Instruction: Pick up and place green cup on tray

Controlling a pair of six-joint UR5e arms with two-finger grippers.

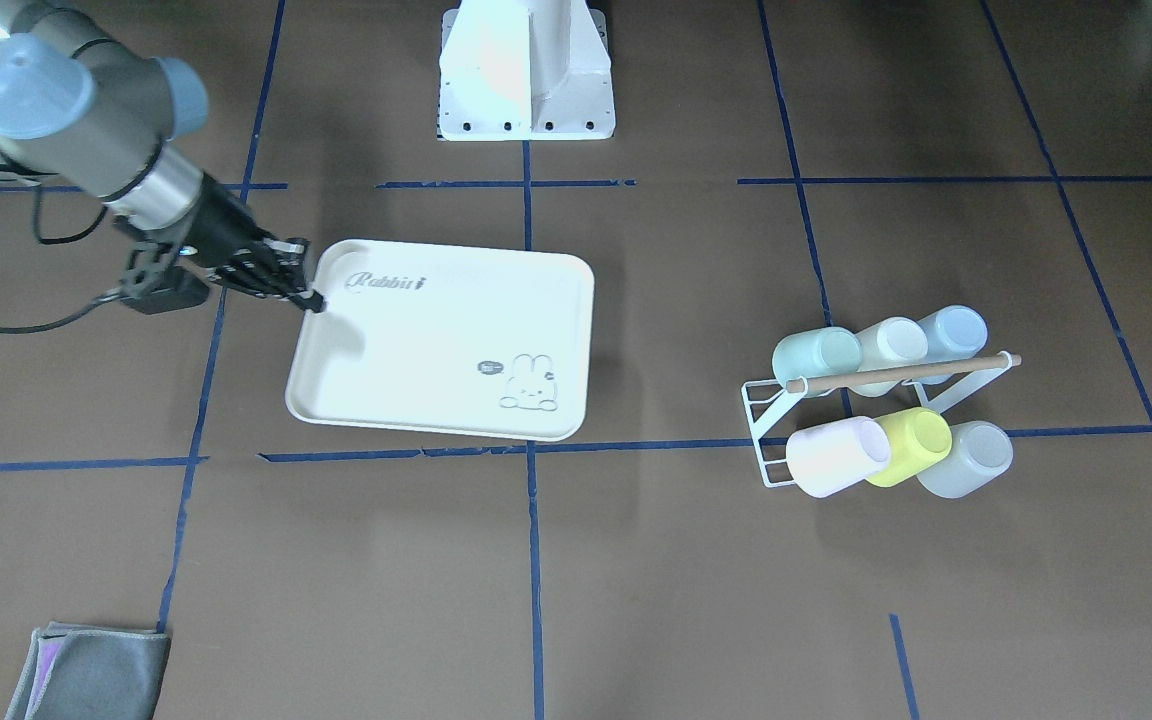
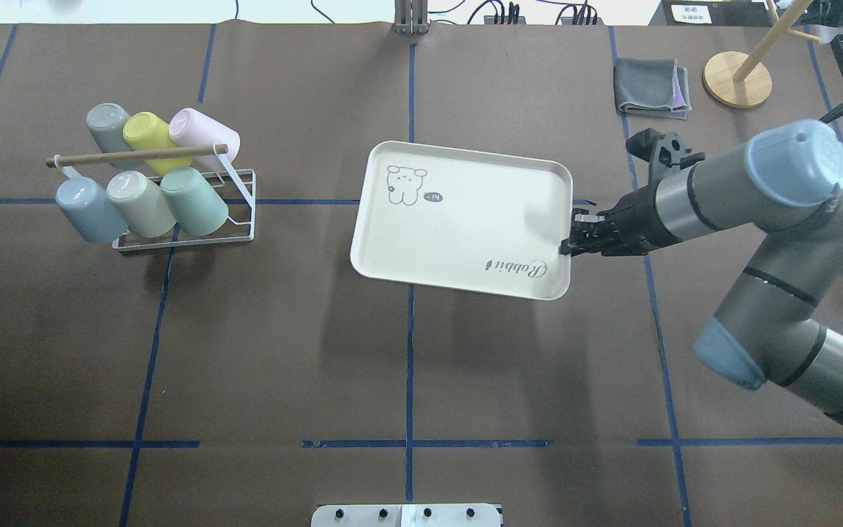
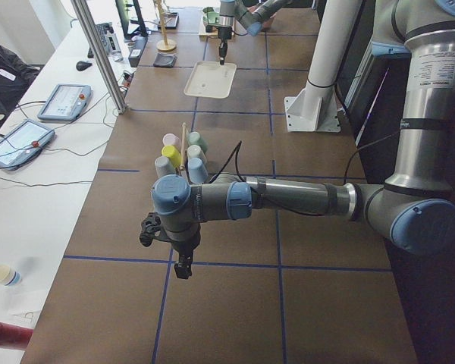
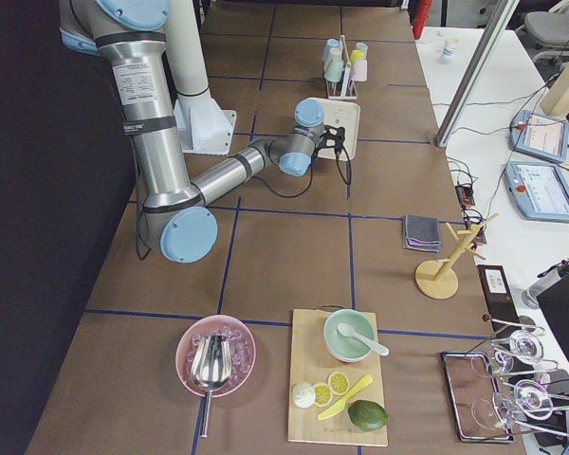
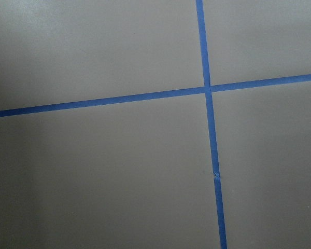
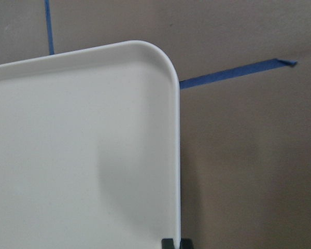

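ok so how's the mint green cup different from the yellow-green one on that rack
The green cup is pale mint; the yellow-green cup is brighter, lemony. The green cup lies in the row of the white wire rack nearer the robot, the yellow-green cup in the farther row. The green cup ends its row on the tray side; the yellow-green cup sits mid-row. Both are handleless tumblers of like size, tilted.

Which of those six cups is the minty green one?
The green cup, at the end of its row on the tray side. Beside it are a cream cup and a blue cup; the yellow cup sits in the other row.
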